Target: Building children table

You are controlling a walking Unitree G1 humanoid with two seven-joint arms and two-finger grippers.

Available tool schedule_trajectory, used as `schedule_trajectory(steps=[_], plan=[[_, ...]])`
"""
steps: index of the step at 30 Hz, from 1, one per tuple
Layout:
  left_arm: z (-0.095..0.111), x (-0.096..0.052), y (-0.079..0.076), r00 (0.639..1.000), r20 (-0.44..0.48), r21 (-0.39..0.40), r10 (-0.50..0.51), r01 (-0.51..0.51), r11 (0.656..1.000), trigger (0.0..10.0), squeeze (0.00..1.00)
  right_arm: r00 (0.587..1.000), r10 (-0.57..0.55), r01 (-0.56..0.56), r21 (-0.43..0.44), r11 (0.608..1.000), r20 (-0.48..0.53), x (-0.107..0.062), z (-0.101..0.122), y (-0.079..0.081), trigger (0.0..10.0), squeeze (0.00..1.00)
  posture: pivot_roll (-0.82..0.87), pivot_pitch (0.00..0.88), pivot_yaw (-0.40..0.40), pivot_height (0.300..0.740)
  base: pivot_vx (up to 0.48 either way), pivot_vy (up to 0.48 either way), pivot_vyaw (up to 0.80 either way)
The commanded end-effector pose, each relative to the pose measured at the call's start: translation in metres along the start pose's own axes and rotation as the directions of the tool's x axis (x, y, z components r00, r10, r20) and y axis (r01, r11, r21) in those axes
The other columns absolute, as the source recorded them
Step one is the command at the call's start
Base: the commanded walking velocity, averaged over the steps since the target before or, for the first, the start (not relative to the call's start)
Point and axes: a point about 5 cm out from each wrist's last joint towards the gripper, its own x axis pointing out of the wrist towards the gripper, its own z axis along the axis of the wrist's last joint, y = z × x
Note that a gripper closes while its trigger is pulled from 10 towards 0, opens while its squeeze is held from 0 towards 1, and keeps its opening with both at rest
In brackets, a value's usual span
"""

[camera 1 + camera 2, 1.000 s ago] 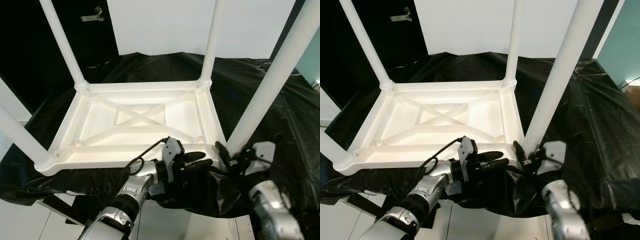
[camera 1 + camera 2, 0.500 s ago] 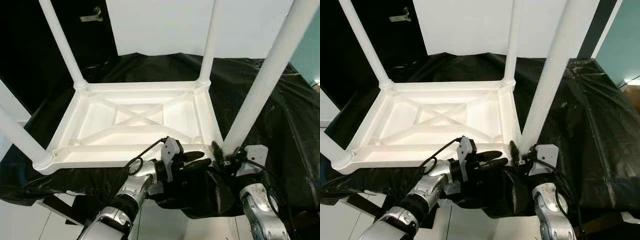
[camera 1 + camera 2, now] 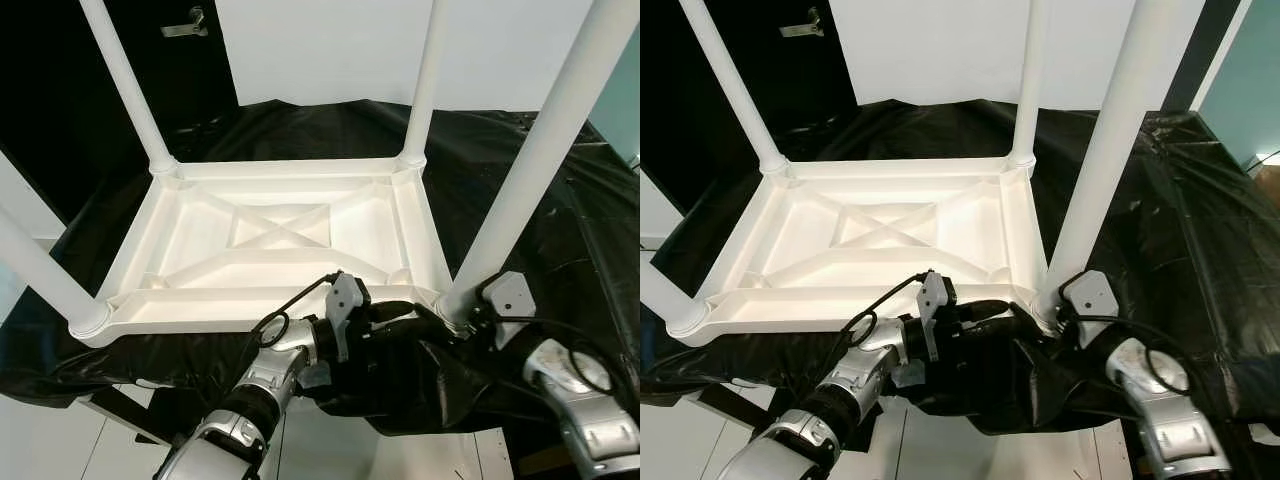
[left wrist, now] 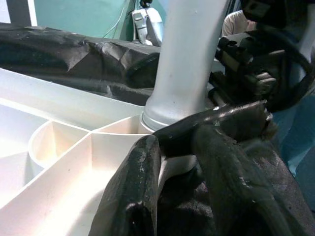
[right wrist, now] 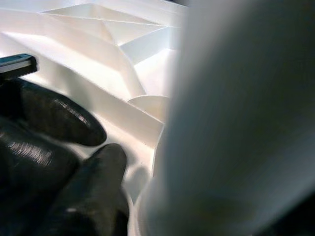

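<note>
- The white plastic children's table [image 3: 290, 240] lies upside down on a worktop draped in crinkled black plastic sheeting [image 3: 520, 200], its ribbed underside facing up and four white round legs rising from its corners.
- All four legs run out of the top or side of the head views, so their ends are cut off; the near-left leg [image 3: 40, 275] leaves the picture at the left edge.
- The left gripper [image 3: 400, 318] reaches along the table's near edge toward the near-right corner; in the head views its black fingers merge with the bunched sheeting and their spread is hard to read.
- The left wrist view shows more: its fingers [image 4: 133, 191] are spread a little, the jaws set over the table's white rim beside the socket of the near-right leg [image 4: 184, 64], with sheeting gathered around them.
- The right gripper [image 3: 462, 318] sits at the base of that same leg [image 3: 530, 170], at the worktop's near-right corner; its fingers are hidden behind the leg and the sheeting, so I cannot tell how its jaws stand.
- The right wrist view is blurred: the pale leg [image 5: 236, 118] looms close, with the left gripper's dark fingers [image 5: 64, 123] resting on the rim beside a round socket.
</note>
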Motion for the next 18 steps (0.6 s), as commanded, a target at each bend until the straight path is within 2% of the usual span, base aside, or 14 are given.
schedule_trajectory(steps=[1,4,9,12,13,15,16,17,18], plan=[[-0.005,-0.004,-0.011,0.975,-0.036,-0.015,-0.22,0.22,0.975,10.0,0.0,0.997,0.071,-0.071,0.034,0.997,-0.013,0.001,-0.004,0.009,0.0,0.0,-0.15,0.0,0.037,0.74,0.0,0.0,0.0],[-0.005,-0.005,-0.011,0.975,-0.038,-0.013,-0.217,0.217,0.976,10.0,0.0,0.99,0.135,-0.132,0.063,0.989,-0.044,-0.005,-0.008,0.009,0.0,0.0,-0.14,0.0,0.038,0.74,0.0,0.0,0.0],[-0.005,-0.006,-0.01,0.976,-0.041,-0.011,-0.214,0.214,0.977,10.0,0.0,0.987,0.147,-0.141,0.087,0.986,-0.067,-0.007,-0.013,0.007,0.0,0.0,-0.14,0.0,0.041,0.74,0.0,0.0,0.0],[-0.005,-0.007,-0.009,0.976,-0.044,-0.01,-0.212,0.212,0.977,10.0,0.0,0.992,0.11,-0.099,0.135,0.986,-0.07,-0.007,-0.019,0.006,0.0,0.0,-0.14,0.0,0.043,0.74,0.0,0.0,0.0],[-0.005,-0.007,-0.009,0.976,-0.046,-0.009,-0.212,0.212,0.977,10.0,0.0,0.996,0.059,-0.047,0.175,0.983,-0.063,-0.005,-0.023,0.009,0.0,0.0,-0.14,0.0,0.044,0.74,0.0,0.0,0.0],[-0.005,-0.007,-0.009,0.976,-0.046,-0.009,-0.212,0.212,0.977,10.0,0.0,0.996,0.059,-0.047,0.175,0.983,-0.063,-0.005,-0.023,0.009,0.0,0.0,-0.14,0.0,0.044,0.74,0.0,0.0,0.0],[-0.005,-0.007,-0.01,0.976,-0.047,-0.008,-0.213,0.212,0.977,10.0,0.0,0.998,-0.026,0.036,0.215,0.976,-0.05,0.0,-0.025,0.014,0.0,0.0,-0.14,0.0,0.044,0.74,0.0,0.0,0.0],[-0.005,-0.007,-0.01,0.976,-0.046,-0.007,-0.214,0.214,0.977,10.0,0.0,0.985,-0.173,0.174,0.259,0.95,-0.029,0.006,-0.026,0.02,0.0,0.0,-0.14,0.0,0.041,0.74,0.0,0.0,0.0],[-0.005,-0.007,-0.01,0.976,-0.046,-0.007,-0.215,0.215,0.977,10.0,0.0,0.963,-0.269,0.263,0.292,0.92,-0.021,0.009,-0.025,0.024,0.0,0.0,-0.14,0.0,0.038,0.74,0.0,0.0,0.0]])
